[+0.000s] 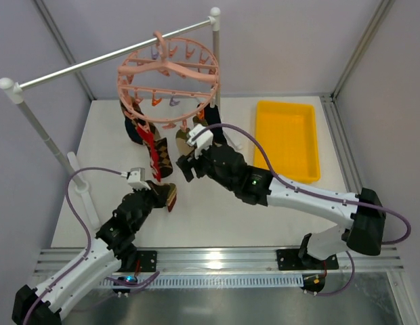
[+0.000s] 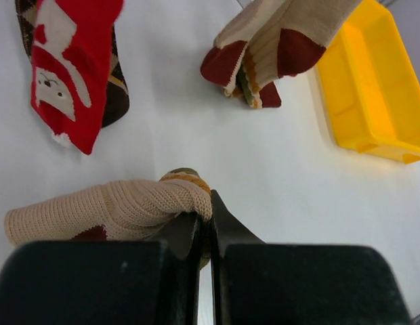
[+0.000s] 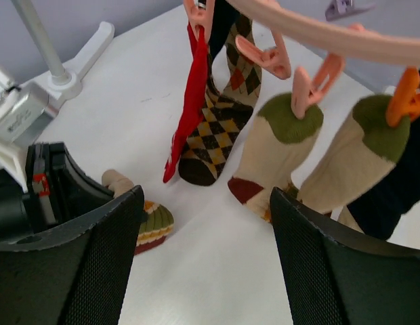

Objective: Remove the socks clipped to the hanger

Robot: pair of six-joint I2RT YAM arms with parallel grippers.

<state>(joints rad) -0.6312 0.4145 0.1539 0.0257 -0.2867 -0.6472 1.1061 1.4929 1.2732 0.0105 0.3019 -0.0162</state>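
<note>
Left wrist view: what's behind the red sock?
A brown argyle sock; only its edges show past the red sock. The rest is covered.

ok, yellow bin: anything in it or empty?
Empty. Top view shows the yellow bin bare across its whole floor. The beige sock is pinched in the left gripper, over the table, outside it.

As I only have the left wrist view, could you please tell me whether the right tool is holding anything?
Observer: No, the right tool is open and empty, facing the hanging socks.
Operator: Are the two tan socks clipped on?
Observer: Yes, a pink clip grips one green toe, an orange clip the other.
Operator: Is my sock off the hanger?
Observer: Yes, its striped cuff is down at the table, no clip on it.
</note>
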